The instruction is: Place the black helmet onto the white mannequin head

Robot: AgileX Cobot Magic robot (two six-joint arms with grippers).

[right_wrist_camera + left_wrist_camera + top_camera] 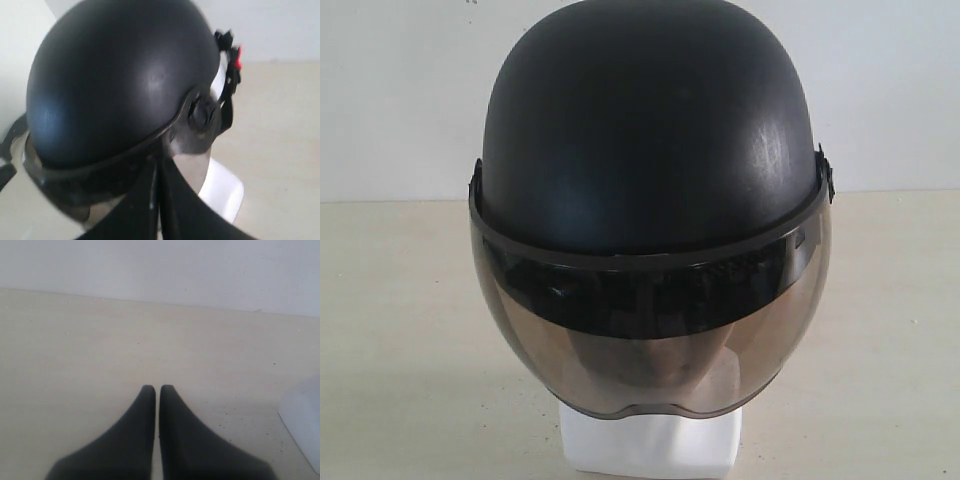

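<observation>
The black helmet is seated on the white mannequin head, on the table. The left fingers and the right fingers are seen closed together.

The matte rounded helmet is black, its transparent visor smoky brown. The smooth mannequin head is white, the plain counter pale beige. The left gripper and right gripper are black.
</observation>
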